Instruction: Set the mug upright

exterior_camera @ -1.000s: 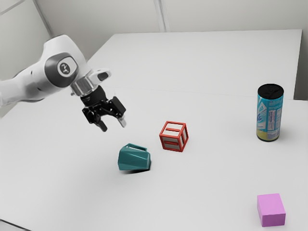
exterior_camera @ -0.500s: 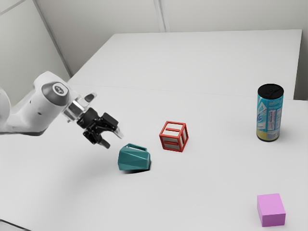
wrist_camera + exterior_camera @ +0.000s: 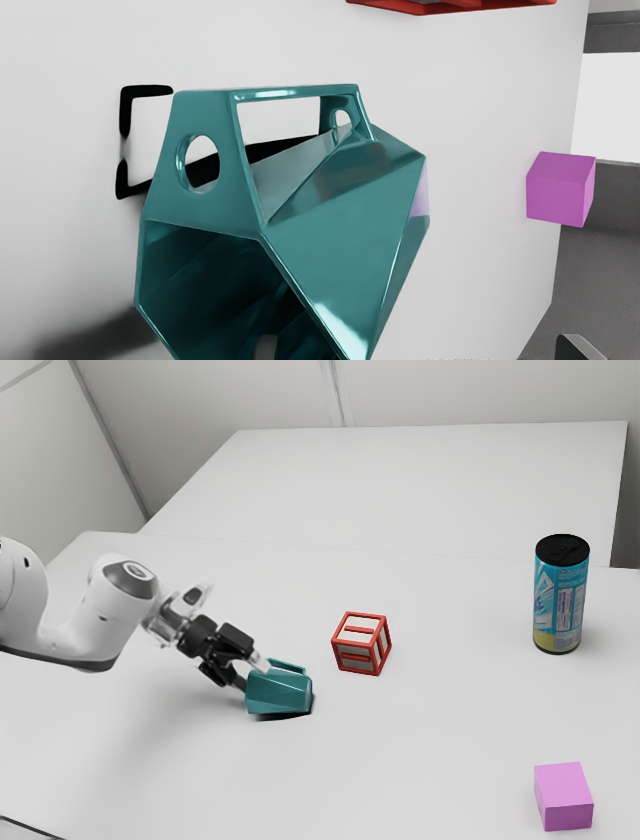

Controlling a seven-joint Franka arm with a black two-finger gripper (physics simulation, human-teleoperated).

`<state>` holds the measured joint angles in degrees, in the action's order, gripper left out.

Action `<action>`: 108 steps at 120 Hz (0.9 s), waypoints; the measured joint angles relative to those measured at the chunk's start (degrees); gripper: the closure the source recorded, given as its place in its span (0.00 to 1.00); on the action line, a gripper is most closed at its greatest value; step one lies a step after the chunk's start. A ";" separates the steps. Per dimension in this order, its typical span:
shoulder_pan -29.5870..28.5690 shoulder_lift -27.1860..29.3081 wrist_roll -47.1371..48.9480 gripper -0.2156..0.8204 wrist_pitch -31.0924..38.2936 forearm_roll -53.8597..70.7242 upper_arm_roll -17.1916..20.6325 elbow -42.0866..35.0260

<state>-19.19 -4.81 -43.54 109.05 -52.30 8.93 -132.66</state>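
At the exterior view's left, my pincer (image 3: 252,674) reaches down, its fingers spread wide and gripping nothing, one of them at the open mouth of a teal faceted mug (image 3: 280,694). The mug lies on its side on the white surface (image 3: 420,760). Rightward come a red-framed cube (image 3: 359,644), an upright blue can (image 3: 559,605) with a black top, and a pink block (image 3: 562,797).

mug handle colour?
Teal, glossy, same as the rest of the mug; the handle shows best in the wrist view.
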 joint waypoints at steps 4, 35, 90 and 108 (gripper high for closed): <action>0.00 -0.41 -0.98 0.21 -0.30 -0.75 -0.01 0.04; -1.01 -2.47 -7.43 0.41 -1.34 -3.86 -0.05 0.14; -1.11 -2.06 -14.89 0.92 -1.84 -3.86 0.79 0.41; -0.94 -1.59 -16.35 0.94 -1.63 -3.32 1.10 0.45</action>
<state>-20.13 -6.40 -59.89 107.42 -55.62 10.03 -132.21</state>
